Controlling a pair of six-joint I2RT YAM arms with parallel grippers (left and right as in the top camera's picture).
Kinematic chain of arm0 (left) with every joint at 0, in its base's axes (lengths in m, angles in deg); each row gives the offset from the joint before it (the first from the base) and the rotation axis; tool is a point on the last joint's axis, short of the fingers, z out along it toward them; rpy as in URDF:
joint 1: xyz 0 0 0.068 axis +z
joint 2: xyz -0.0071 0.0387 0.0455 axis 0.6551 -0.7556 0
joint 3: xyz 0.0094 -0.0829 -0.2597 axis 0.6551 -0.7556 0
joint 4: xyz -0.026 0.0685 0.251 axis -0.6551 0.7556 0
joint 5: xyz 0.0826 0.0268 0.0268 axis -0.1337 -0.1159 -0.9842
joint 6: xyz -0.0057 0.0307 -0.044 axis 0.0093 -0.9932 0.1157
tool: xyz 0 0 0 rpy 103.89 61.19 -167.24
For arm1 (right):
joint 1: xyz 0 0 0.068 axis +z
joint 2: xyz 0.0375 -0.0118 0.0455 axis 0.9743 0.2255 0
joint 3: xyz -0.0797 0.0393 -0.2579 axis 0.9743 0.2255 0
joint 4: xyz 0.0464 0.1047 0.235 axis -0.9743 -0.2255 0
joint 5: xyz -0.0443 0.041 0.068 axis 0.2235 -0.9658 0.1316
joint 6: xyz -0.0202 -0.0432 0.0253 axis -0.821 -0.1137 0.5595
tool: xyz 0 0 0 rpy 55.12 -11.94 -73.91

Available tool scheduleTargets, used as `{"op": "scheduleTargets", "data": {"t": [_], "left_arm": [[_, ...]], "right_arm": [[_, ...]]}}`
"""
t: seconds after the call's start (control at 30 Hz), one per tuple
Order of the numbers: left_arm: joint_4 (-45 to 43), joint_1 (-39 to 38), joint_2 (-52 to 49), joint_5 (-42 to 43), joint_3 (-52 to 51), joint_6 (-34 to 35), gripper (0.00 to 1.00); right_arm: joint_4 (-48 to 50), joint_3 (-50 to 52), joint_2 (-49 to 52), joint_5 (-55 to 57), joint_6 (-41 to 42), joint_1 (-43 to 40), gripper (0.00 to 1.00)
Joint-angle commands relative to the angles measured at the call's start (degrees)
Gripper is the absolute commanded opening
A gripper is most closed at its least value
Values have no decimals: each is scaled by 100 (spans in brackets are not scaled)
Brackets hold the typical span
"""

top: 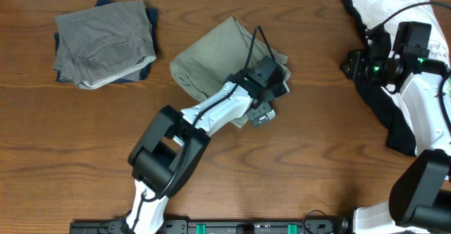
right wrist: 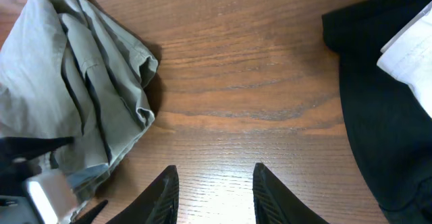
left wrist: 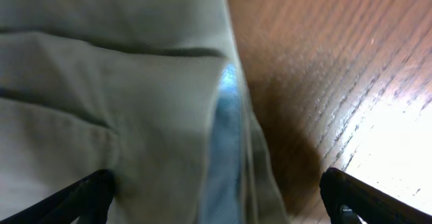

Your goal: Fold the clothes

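Now left fingers (left wrist: 94, 191) spread wide over the olive garment (top: 211, 58) (folded edge between them); right fingers (right wrist: 165, 191) apart, empty, above tabletop (top: 296, 156).

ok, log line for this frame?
left gripper: open, over olive garment edge | right gripper: open, empty, beside black garment | folded pile: set aside

Olive trousers (top: 211, 54), black garment (top: 387, 114)
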Motion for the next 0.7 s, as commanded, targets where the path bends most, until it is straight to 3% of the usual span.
{"op": "scheduleTargets", "data": {"t": [0.0, 0.1, 0.2, 0.33, 0.4, 0.47, 0.63, 0.67], "left_arm": [[74, -4, -144, 48, -2, -107, 98], [70, -4, -186, 48, -2, -107, 98], [55, -4, -280, 39, -2, -111, 91], [-271, 11, -544, -334, -2, -109, 64], [-505, 11, -603, -505, -2, -109, 59], [-704, 13, -654, -710, -2, -109, 48], [-868, 94, -745, -1021, -2, -109, 6], [-876, 111, -743, -1054, -2, -105, 6]], "right_arm": [[24, -26, 7, 35, -92, 7, 34], [31, -26, 7, 57, -92, 4, 35], [31, -26, 9, 57, -92, 4, 34], [31, -26, 9, 57, -94, 4, 35], [31, -26, 7, 57, -94, 4, 35], [31, -26, 9, 57, -94, 4, 34], [31, -26, 9, 79, -94, 4, 35], [31, -26, 9, 90, -94, 4, 35]]}}
